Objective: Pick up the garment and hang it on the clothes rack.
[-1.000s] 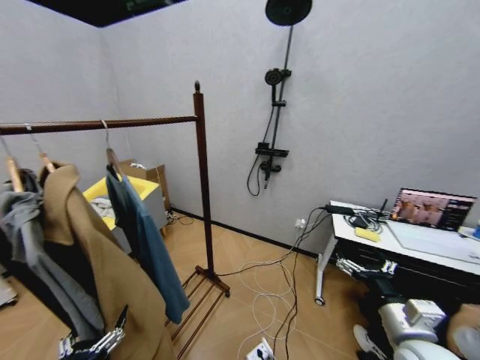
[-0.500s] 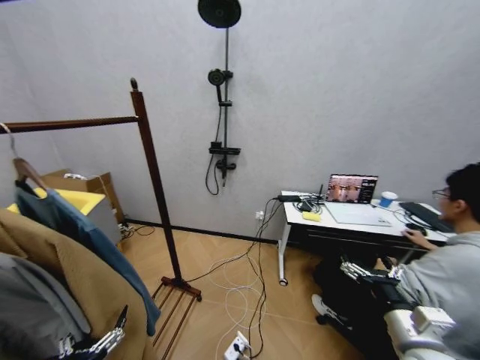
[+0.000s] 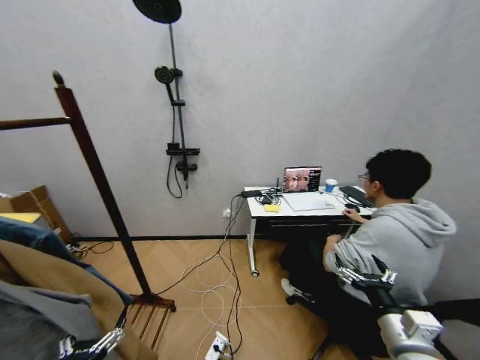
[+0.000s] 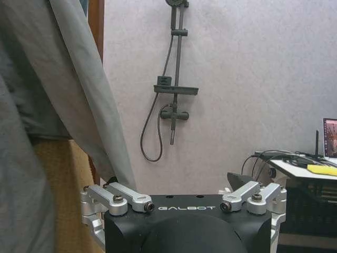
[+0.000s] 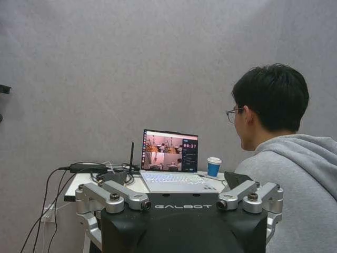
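While my arms hang low, the shirt [image 3: 34, 236] hangs on the rack [image 3: 94, 169].
Just above my left gripper [image 3: 90, 346], it sits beside a tan coat [image 3: 64, 281]; both it and my right gripper [image 3: 360, 276] hold nothing, fingers spread.

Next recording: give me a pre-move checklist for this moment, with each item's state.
1. Garment centred in head view: not ok, cut off at the left edge.
2. Clothes rack bar visible: not ok, mostly out of frame.
3. Hanger hooked on the bar: cannot tell.
4. Left hand clear of clothes: cannot tell, grey jacket hangs close.
5. Right hand has room: not ok, seated person just beyond.
6. Floor free: not ok, cables ahead.
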